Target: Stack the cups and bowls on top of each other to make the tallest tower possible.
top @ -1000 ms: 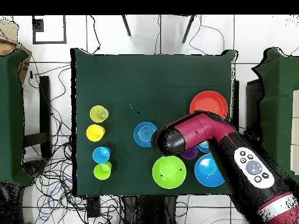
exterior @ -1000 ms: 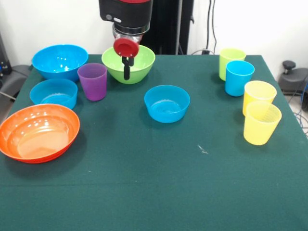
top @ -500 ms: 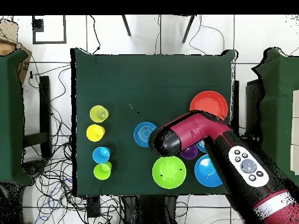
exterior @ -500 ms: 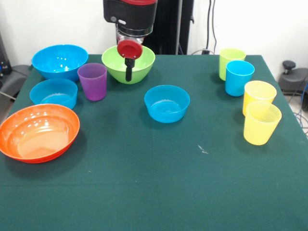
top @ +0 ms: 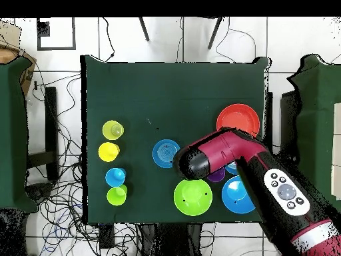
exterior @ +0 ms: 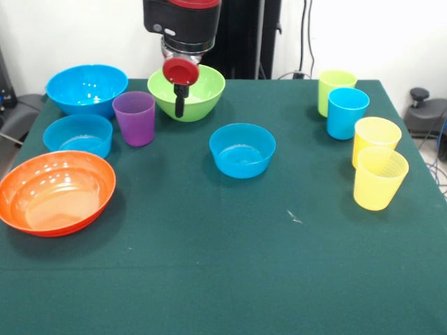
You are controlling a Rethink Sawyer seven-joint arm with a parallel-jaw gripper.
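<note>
My gripper hangs over the near rim of the lime green bowl, just right of the purple cup, with nothing in it. In the overhead view the arm's head covers it. The large blue bowl, a small blue bowl and the orange bowl sit at the left. Another small blue bowl is mid-table. The green cup, blue cup and two yellow cups stand at the right. Each piece stands alone, and no tower shows.
The dark green table has a broad bare stretch along its near side. In the overhead view, cables run across the floor around the table, and the arm lies over the purple cup and one small blue bowl.
The gripper has drifted slightly left in the front view, after a small shift to the right before that. The cups and bowls have not moved.
</note>
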